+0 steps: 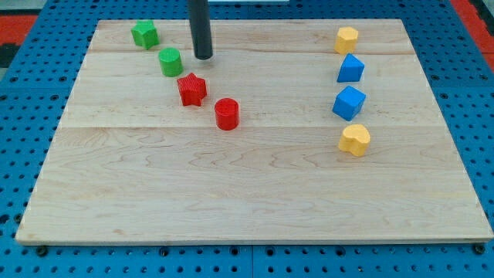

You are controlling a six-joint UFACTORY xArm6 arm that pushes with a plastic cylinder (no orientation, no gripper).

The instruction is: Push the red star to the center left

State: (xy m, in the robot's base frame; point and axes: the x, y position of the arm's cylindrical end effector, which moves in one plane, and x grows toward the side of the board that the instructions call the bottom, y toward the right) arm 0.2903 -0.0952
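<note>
The red star [191, 89] lies on the wooden board [247, 193], left of the middle in the upper half. My tip [203, 56] stands just above it, slightly to the right, with a small gap between them. A green cylinder [170, 61] sits close to the star's upper left and to the left of my tip. A red cylinder [227, 113] sits to the star's lower right.
A green block [144, 34] lies near the top left corner. Down the right side stand a yellow block [347, 38], a blue block [350, 69], a blue cube [349, 102] and a yellow heart-like block [355, 139]. A blue pegboard [23, 139] surrounds the board.
</note>
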